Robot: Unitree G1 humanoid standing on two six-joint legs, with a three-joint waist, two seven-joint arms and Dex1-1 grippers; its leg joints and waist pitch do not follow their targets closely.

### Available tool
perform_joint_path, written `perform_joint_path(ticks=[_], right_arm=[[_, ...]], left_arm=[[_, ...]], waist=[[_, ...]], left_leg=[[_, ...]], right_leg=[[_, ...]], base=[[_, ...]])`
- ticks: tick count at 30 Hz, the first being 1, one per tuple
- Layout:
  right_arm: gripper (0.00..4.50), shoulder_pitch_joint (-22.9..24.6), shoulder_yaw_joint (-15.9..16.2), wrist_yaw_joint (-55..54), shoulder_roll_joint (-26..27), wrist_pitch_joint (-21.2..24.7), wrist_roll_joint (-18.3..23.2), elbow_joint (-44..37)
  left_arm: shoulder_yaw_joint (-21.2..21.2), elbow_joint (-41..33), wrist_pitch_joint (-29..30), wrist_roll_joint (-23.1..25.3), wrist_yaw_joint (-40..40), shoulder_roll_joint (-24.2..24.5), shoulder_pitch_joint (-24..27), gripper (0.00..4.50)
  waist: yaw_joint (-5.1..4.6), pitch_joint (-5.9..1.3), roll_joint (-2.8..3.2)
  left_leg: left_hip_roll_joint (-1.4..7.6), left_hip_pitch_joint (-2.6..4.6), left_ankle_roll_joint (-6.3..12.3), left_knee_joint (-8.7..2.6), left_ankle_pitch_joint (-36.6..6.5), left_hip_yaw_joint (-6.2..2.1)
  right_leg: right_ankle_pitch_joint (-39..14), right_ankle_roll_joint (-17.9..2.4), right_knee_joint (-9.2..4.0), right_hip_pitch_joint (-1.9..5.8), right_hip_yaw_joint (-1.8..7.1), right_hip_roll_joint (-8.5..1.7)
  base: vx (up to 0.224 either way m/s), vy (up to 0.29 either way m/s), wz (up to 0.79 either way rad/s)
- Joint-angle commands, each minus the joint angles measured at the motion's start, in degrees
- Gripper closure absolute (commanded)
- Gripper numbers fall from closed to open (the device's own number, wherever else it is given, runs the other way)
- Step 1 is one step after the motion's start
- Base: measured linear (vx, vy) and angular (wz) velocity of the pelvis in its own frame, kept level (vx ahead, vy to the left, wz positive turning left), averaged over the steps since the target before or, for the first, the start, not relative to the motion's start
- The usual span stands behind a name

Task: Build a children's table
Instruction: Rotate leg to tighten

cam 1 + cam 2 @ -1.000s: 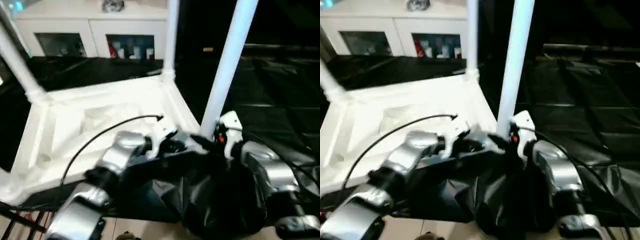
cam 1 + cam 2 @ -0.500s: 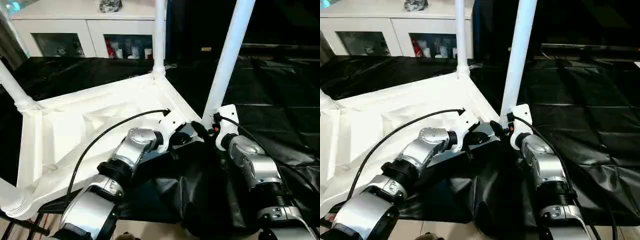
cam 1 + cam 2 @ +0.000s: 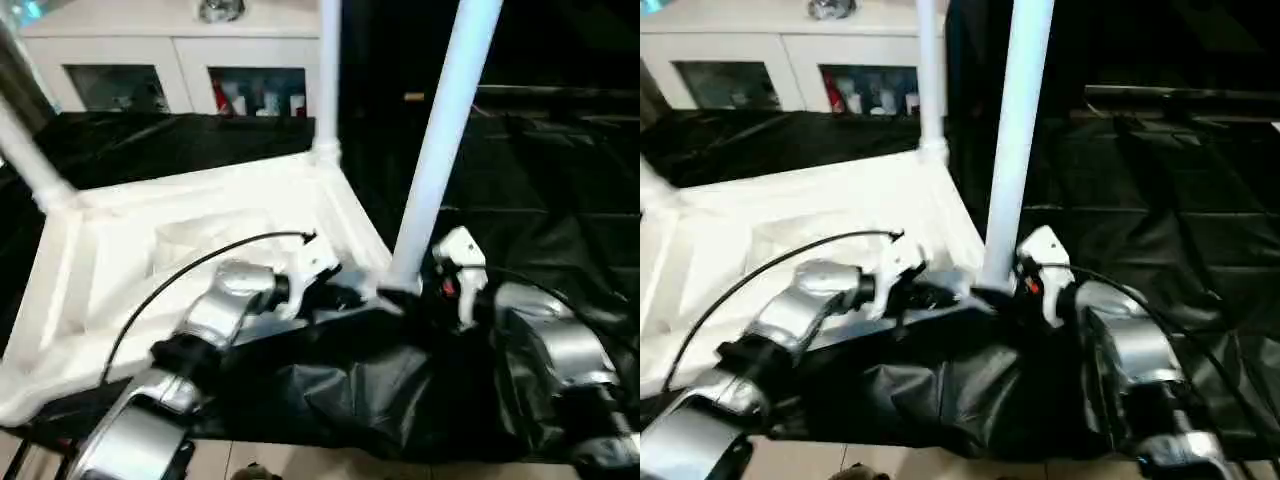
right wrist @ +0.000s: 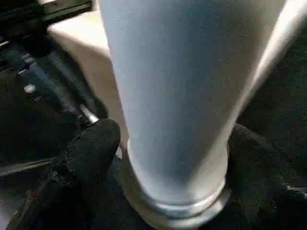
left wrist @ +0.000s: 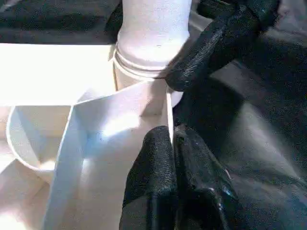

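Note:
The children's table lies upside down: its white tabletop (image 3: 200,230) shows its ribbed underside, and four white legs stand in corner sockets, the near leg (image 3: 440,150), the back leg (image 3: 328,70), the left leg (image 3: 30,150) and the front left leg, cut off by the picture's edge. My left gripper (image 5: 170,136) is shut on a thin wall of the tabletop right beside the near leg's socket (image 5: 144,76). At the foot of that same leg (image 4: 177,96) my right gripper (image 4: 175,158) is open, one black finger (image 4: 91,148) on each side of the tube.
The tabletop rests on a work table draped in black cloth (image 3: 560,200), which bunches up at the front edge (image 3: 370,390) under my forearms. A white cabinet (image 3: 170,60) with glass doors stands behind. Pale floor shows below the front edge.
The head camera shows nearly the same view. My right gripper's fingers have spread wider around the near leg. The left gripper keeps its pinch on the tabletop wall.

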Motion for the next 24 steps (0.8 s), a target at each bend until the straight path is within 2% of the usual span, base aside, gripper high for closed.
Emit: perform_joint_path(ticks=[1, 3, 6, 12, 15, 19, 23, 24], right_arm=[[0.82, 0.53, 2.66, 4.22, 0.05, 0.88, 1.7, -2.41], [0.82, 1.0, 2.57, 5.5, -0.86, 1.1, 1.95, -2.77], [1.13, 1.28, 2.52, 6.37, -1.46, 1.85, 2.6, -3.35], [1.69, 1.51, 3.15, 7.54, -1.84, 3.22, 3.2, -4.2], [1.82, 1.65, 3.26, 7.44, -1.64, 3.36, 3.17, -4.3], [1.85, 1.57, 2.7, 3.67, -0.27, 3.23, 1.98, -2.98], [1.85, -0.27, -0.44, -10.13, 5.92, 2.66, -0.66, 2.47], [1.85, -0.27, -0.44, -10.13, 5.92, 2.66, -0.66, 2.47]], left_arm=[[-0.64, -4.81, -0.48, -2.4, -3.07, -0.57, -0.96, 4.5], [-0.77, -6.89, 0.53, -3.01, -4.91, 0.77, 0.08, 4.5], [-1.17, -9.15, 1.77, -3.75, -6.43, 2.04, 1.06, 4.5], [-1.19, -9.77, 2.38, -3.53, -6.66, 2.25, 1.29, 4.5], [-0.96, -9.49, 2.27, -3.29, -5.84, 1.82, 1.17, 4.5], [-0.13, -8.65, 2.65, -3.46, -2.35, 0.43, 0.6, 4.5], [2.72, -3.12, 1.93, -2.42, 7.43, -4.21, -2.81, 4.5], [2.72, -3.12, 1.93, -2.42, 7.43, -4.21, -2.81, 4.5]], waist=[[0.29, -3.77, -0.94], [0.53, -3.82, -1.0], [0.73, -3.88, -0.91], [0.98, -3.96, -0.94], [1.0, -3.93, -0.97], [0.95, -3.9, -1.06], [0.38, -3.83, -1.27], [0.21, -3.85, -1.19]], left_leg=[[2.75, 0.68, 3.77, -4.05, -15.01, -0.68], [2.75, 0.73, 3.54, -4.03, -14.91, -0.69], [2.86, 0.61, 3.12, -4.13, -14.79, -0.8], [2.73, 0.6, 3.02, -4.01, -13.8, -0.73], [2.66, 0.56, 3.0, -4.02, -13.88, -0.76], [2.61, 0.5, 2.76, -4.0, -13.6, -0.75], [2.14, 0.47, 2.14, -3.93, -13.66, -0.73], [2.0, 0.72, 1.64, -3.88, -14.34, -0.82]], right_leg=[[-25.22, -7.71, -4.73, 3.04, 3.12, -4.21], [-25.29, -7.57, -4.72, 2.98, 3.17, -4.24], [-23.7, -8.15, -4.4, 3.02, 3.24, -4.27], [-22.86, -8.04, -4.34, 3.05, 3.26, -4.19], [-23.39, -7.78, -4.4, 3.07, 3.19, -4.17], [-23.72, -7.48, -4.45, 3.0, 3.2, -4.15], [-25.93, -6.32, -4.99, 2.97, 2.94, -4.12], [-27.55, -5.88, -5.12, 2.88, 2.73, -4.18]], base=[[0.0, 0.0, 0.0], [0.0, 0.0, 0.0], [0.0, 0.0, 0.0], [0.0, 0.0, 0.0], [0.0, 0.0, 0.0], [0.0, 0.0, 0.0], [0.0, 0.0, 0.0], [0.0, 0.0, 0.0]])
